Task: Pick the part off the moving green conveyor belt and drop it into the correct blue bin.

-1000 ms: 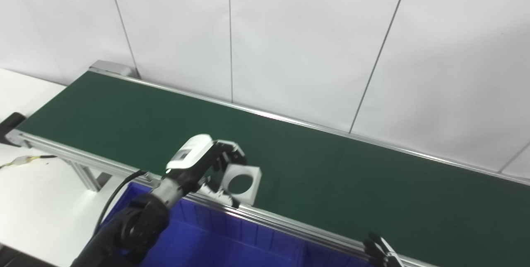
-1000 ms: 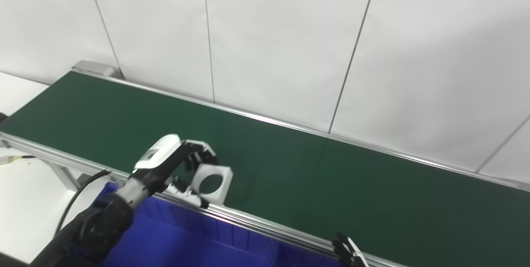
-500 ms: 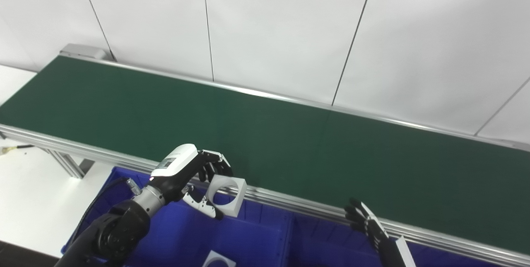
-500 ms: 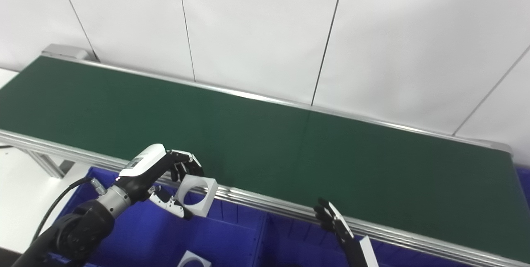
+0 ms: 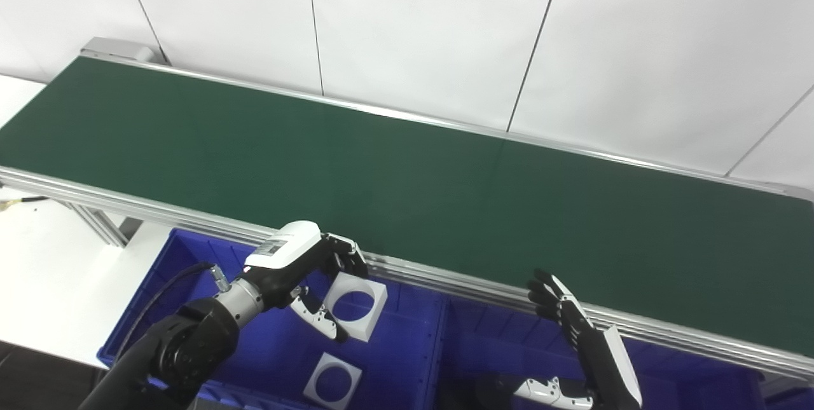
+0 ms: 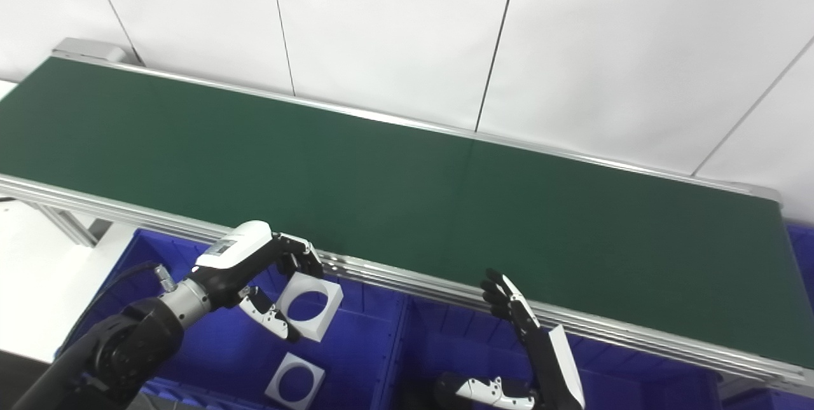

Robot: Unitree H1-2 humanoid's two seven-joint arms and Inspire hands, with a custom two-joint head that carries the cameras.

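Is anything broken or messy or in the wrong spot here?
Nothing stands out. The left hand holds a white square part with a round hole over the left blue bin, where a matching part lies flat. The green conveyor belt is bare, and the right hand is open.

Both head cameras look down and forward from above the near side, facing the far white wall (image 5: 420, 22). The right eye view sits slightly rightward, so it shows the green conveyor belt (image 6: 407, 181) to its right end. Both share the belt, the blue bins (image 5: 407, 359) and both arms.
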